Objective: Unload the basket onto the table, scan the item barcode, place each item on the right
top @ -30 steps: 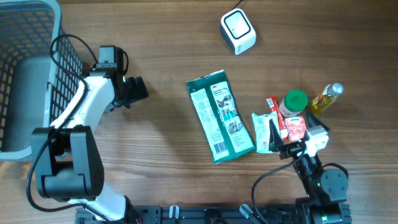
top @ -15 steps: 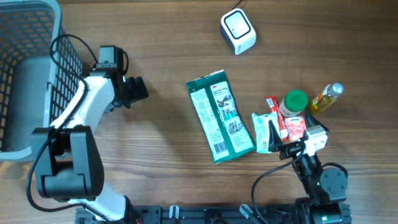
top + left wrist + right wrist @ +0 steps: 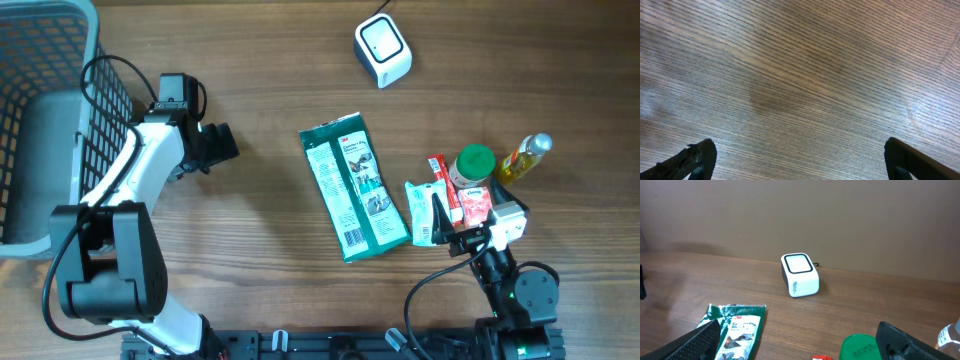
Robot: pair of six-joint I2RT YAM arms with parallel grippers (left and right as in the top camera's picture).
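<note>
Picking comes first: left gripper [image 3: 222, 144] & right gripper [image 3: 447, 228] both gape empty, R one near green-lid jar [image 3: 474, 162]. Likely item, green packet [image 3: 355, 187], lies flat mid-table, well short of scanner [image 3: 383, 50]; I'd pinch a long edge, keep grip off barcode end, face it to scanner window

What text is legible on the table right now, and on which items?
"3M": red logo on the green packet.
Other print on the green packet: too small to read.
White scanner: blue mark on its side, blurred.
Green lid: raised lettering, unreadable.
Small packets and yellow bottle: print too small.
</note>
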